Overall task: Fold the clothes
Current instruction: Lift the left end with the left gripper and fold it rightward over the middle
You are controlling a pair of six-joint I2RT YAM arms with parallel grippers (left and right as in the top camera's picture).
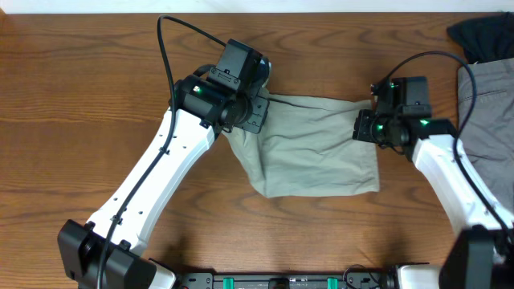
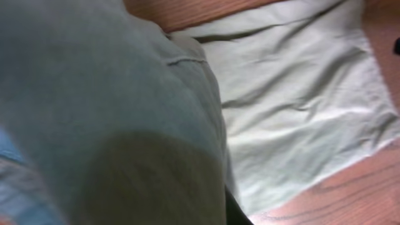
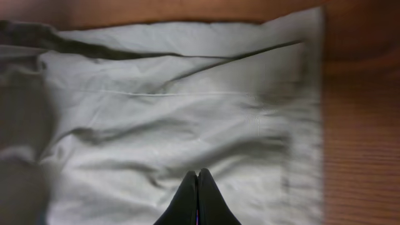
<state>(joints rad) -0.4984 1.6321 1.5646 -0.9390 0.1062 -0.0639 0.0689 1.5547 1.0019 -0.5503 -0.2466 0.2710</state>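
shorts [image 1: 321,148] lie on the table [image 1: 80,96] just left of the grey garment [image 1: 490,120], not touching it; black garment [image 1: 482,32] sits behind the grey garment, out of play; shorts mostly flat, some wrinkles, outline a compact rough rectangle with a slanted side away from the grey garment.

left gripper [image 1: 255,112] is at the shorts corner farthest from the grey garment; jaws hidden by cloth in the wrist view, fabric bunched right up against the camera, so I read them as closed and holding that corner of the shorts.

right gripper [image 3: 198,194] is at the shorts edge nearest the grey garment; jaws pressed together, tips in the air above the cloth; cannot tell if any fabric is pinched between them.

progress, my judgement: a first fold looks done, given the compact shape and the layered flap line seen by the right wrist; at least one more fold and smoothing are left; not finished.
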